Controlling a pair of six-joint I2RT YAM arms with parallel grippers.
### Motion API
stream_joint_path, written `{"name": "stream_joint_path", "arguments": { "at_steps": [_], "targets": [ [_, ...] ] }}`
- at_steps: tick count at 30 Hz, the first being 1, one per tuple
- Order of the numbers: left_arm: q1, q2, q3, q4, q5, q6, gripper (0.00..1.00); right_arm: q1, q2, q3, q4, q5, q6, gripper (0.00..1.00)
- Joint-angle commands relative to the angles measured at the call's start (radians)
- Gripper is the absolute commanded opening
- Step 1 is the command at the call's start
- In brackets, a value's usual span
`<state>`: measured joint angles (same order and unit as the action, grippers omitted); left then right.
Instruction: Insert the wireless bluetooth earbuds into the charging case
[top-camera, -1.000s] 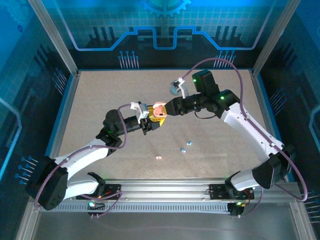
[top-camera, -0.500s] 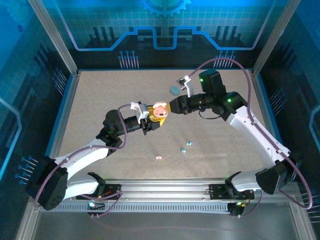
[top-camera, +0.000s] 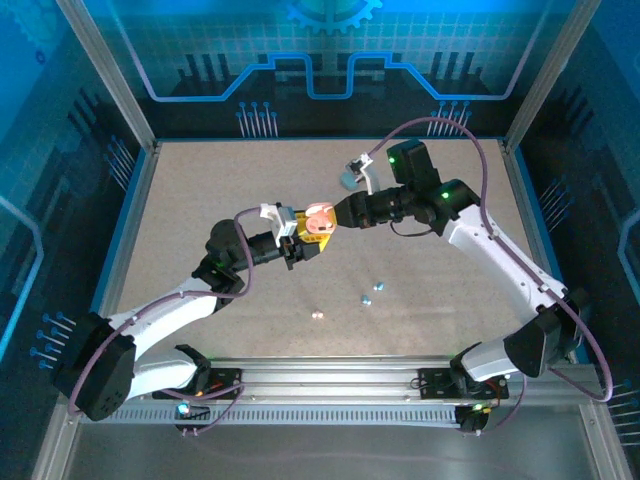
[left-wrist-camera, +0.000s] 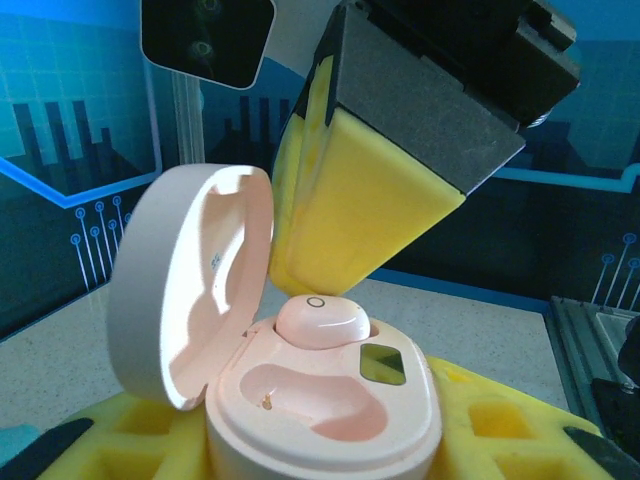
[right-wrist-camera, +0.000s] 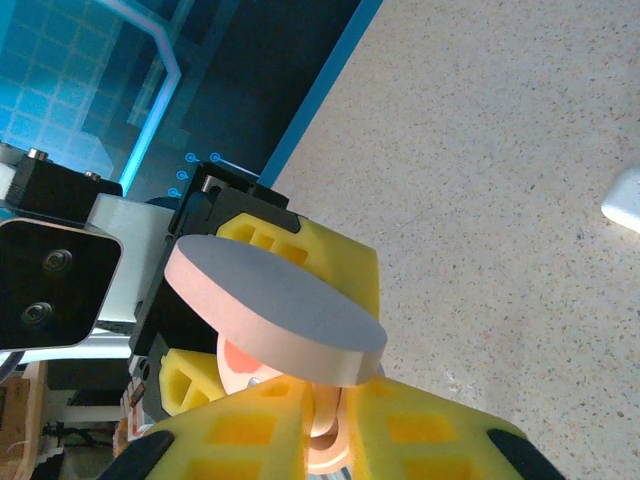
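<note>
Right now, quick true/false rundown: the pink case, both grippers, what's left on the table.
1. The left gripper holds the pale pink pebble-shaped charging case, lid open. True.
2. Both slots of that case are filled. False: one pale pink earbud sits in the far slot; the near slot is empty.
3. The right gripper has its yellow foam pads right above that earbud. True.
4. No earbuds lie on the speckled table. False: tiny loose earbuds lie near its front middle.
5. The small teal rounded case is in the left gripper. False: it lies on the table, apart from both grippers.
</note>
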<state>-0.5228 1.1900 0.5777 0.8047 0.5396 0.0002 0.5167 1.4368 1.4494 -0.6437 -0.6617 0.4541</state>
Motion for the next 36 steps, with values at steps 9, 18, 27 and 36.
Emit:
{"name": "stream_joint_path", "arguments": {
  "at_steps": [9, 18, 27, 36],
  "targets": [
    [-0.008, -0.052, 0.000, 0.017, -0.092, 0.025, 0.32, -0.011, -0.140, -0.008, -0.011, 0.105, -0.002, 0.29],
    [-0.006, -0.190, -0.033, -0.082, -0.254, 0.083, 0.32, -0.075, -0.210, -0.240, -0.025, 0.230, -0.039, 0.34],
    [-0.005, -0.347, 0.000, -0.206, -0.293, 0.134, 0.32, 0.119, 0.118, -0.320, -0.018, 0.190, 0.058, 0.33],
    [-0.006, -0.389, 0.007, -0.239, -0.275, 0.126, 0.32, 0.330, 0.287, -0.333, 0.046, 0.266, 0.253, 0.41]
  ]
}}
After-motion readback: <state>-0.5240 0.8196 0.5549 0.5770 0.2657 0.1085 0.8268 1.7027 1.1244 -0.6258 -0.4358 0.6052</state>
